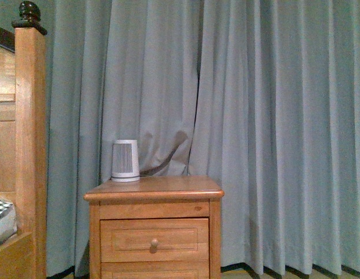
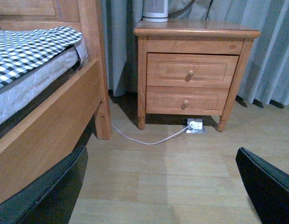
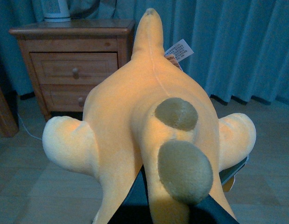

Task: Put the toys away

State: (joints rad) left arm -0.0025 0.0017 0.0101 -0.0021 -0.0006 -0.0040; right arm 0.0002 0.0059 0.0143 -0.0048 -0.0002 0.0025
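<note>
right wrist view — plush toy [image 3: 135, 112] runs lengthwise, tip toward curtain [image 3: 247, 46].

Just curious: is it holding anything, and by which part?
Right gripper clamps the orange plush toy near its brown-patched end; left gripper is empty.

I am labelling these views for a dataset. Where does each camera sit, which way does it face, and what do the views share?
Front: on the robot's body, facing the nightstand and curtain; no arm shows.
Left wrist: on the left arm, low, facing bed and nightstand; the open left gripper shows dark fingers.
Right wrist: on the right arm, behind the plush toy that the right gripper holds, facing the nightstand.
Shared: all three show the nightstand and the white device on it.
</note>
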